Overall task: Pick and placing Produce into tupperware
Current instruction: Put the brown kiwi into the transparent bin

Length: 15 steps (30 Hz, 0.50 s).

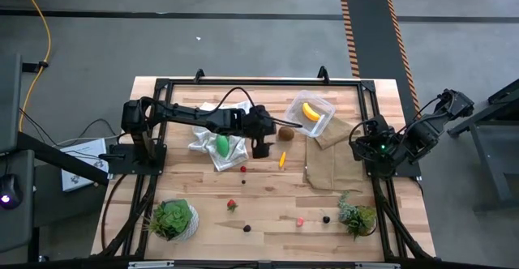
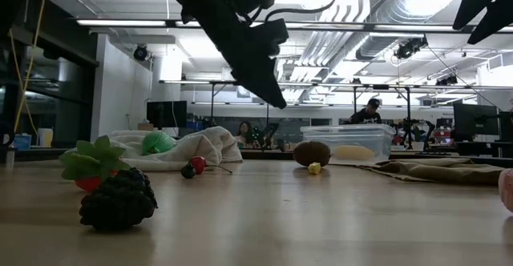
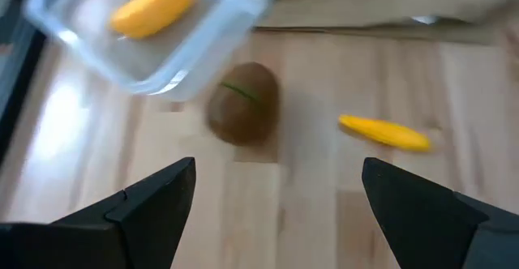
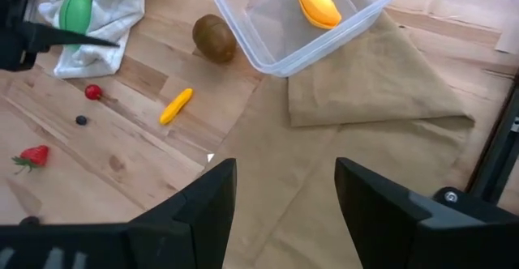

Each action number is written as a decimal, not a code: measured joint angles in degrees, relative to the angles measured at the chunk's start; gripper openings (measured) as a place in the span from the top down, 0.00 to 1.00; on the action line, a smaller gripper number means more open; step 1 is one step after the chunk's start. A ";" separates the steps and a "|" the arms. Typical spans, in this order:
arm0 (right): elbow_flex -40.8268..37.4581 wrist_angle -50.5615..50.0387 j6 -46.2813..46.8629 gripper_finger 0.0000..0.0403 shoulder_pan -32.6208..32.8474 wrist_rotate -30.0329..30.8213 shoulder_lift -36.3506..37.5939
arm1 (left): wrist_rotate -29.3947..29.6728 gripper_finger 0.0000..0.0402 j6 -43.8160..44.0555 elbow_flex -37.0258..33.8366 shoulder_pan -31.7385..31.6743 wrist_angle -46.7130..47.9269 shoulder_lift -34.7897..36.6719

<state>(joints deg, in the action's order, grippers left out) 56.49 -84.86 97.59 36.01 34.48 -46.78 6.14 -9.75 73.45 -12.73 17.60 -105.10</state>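
Wooden tabletop [image 1: 268, 196] under bright shop lights, and the left gripper [image 1: 261, 145] is hovering out over the middle with its fingers [image 3: 154, 200] spread wide, nothing between them. Just ahead of it the brown kiwi [image 3: 242, 103] is sitting on bare wood, right beside the tupperware [image 1: 324, 109], where the banana [image 1: 310, 111] is already lying inside. Off to one side of the kiwi, the small orange-yellow piece [image 3: 384, 132] is lying flat, its long axis running roughly across the gripper's line of approach. Behind the gripper, the green oval [image 1: 221, 144] is resting on the white cloth [image 1: 203, 139]. The right gripper [image 1: 362, 149] is waiting over the brown cloth [image 1: 332, 168], jaws parted and empty. By my reading the left arm is the nearer one to the kiwi, so that looks like its next pick. Berries [image 1: 243, 169] are scattered farther out toward the potted plants [image 1: 173, 218].
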 joint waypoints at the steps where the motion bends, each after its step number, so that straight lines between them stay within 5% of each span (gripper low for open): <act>1: 0.00 0.21 0.02 0.50 0.00 0.00 -0.02 | -1.18 0.15 -0.89 0.00 0.00 0.02 0.00; 15: 0.00 4.19 1.96 0.50 -0.02 0.01 -0.22 | -7.70 0.15 0.35 -0.03 -1.53 -4.07 -2.38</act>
<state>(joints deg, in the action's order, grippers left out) 56.49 -80.66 99.55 35.99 34.49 -47.00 -1.56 -9.39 73.42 -14.27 13.53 -107.48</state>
